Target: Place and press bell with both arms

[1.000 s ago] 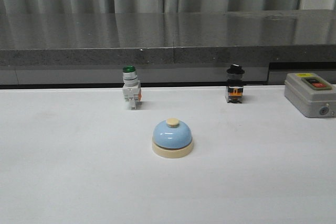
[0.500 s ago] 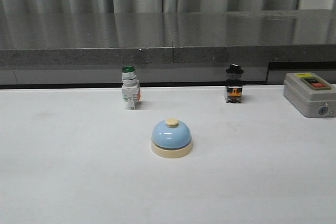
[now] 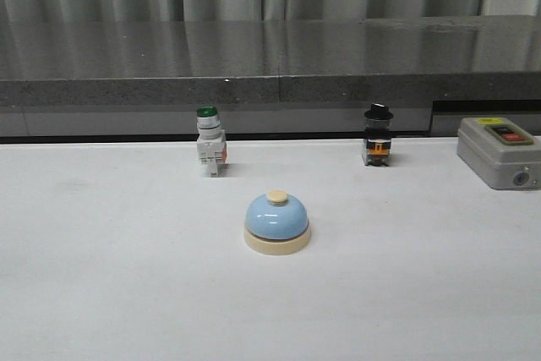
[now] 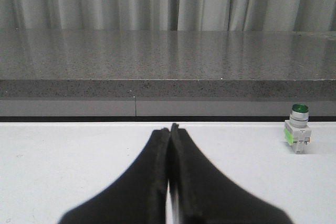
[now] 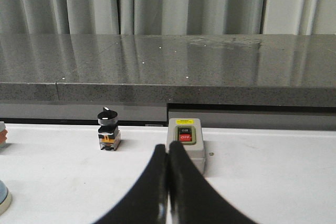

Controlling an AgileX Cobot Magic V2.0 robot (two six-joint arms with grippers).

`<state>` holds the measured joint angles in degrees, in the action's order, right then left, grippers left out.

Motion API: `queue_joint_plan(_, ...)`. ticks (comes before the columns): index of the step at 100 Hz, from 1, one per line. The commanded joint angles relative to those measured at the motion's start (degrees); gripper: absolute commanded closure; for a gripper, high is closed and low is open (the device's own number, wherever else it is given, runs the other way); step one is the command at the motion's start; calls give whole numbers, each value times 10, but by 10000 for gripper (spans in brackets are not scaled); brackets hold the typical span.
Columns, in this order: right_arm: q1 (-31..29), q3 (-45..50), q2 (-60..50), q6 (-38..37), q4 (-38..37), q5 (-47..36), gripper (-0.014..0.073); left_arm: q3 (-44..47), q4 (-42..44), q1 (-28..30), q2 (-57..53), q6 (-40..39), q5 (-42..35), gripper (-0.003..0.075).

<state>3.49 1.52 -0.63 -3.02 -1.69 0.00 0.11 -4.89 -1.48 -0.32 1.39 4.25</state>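
Observation:
The light-blue bell point(image 3: 277, 222) with a cream base and cream button stands upright on the white table point(image 3: 110, 293), near the middle of the front view. Its edge shows at the border of the right wrist view point(image 5: 3, 196). Neither arm shows in the front view. My left gripper point(image 4: 170, 128) is shut and empty, its black fingers pressed together above the bare table, the bell out of its view. My right gripper point(image 5: 168, 147) is shut and empty, pointing toward the grey box.
A green-capped white push-button switch point(image 3: 210, 150) stands behind the bell to the left, also in the left wrist view point(image 4: 297, 135). A black knob switch point(image 3: 377, 145) and a grey box with a red button point(image 3: 499, 152) stand at the back right. A dark stone ledge point(image 3: 270, 73) runs behind the table.
The whole front picture shifts by a few pixels between frames; the bell and switches stay in place relative to each other. No arm enters the front view.

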Motion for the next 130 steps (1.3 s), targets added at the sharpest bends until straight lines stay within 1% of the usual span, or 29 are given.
queue_joint_plan(1,-1,-8,-11,1,-5,-50,664,23,0,0,-17,-6,-47,741)
queue_joint_plan(44,-1,-12,-9,1,-6,-45,664,23,0,0,-17,-6,-47,741)
queue_joint_plan(52,-1,-30,5,1,-6,-20,664,23,0,0,-17,-6,-47,741)
queue_joint_plan(58,-1,-60,25,1,-10,16,664,23,0,0,-17,-6,-47,741)
queue_joint_plan(69,-1,-124,92,1,-12,76,664,23,0,0,-17,-6,-47,741)
queue_joint_plan(85,-1,-220,218,1,-12,110,664,23,0,0,-17,-6,-47,741)
queue_joint_plan(94,-1,-265,293,1,-8,119,664,23,0,0,-17,-6,-47,741)
queue_joint_plan(105,-1,-309,371,0,37,102,664,23,0,0,-17,-6,-47,741)
queue_joint_plan(111,1,-334,415,0,49,110,664,23,0,0,-17,-6,-47,741)
queue_joint_plan(119,14,-375,467,1,49,134,664,23,0,0,-17,-6,-47,741)
queue_joint_plan(130,50,-432,549,1,49,173,664,23,0,0,-17,-6,-47,741)
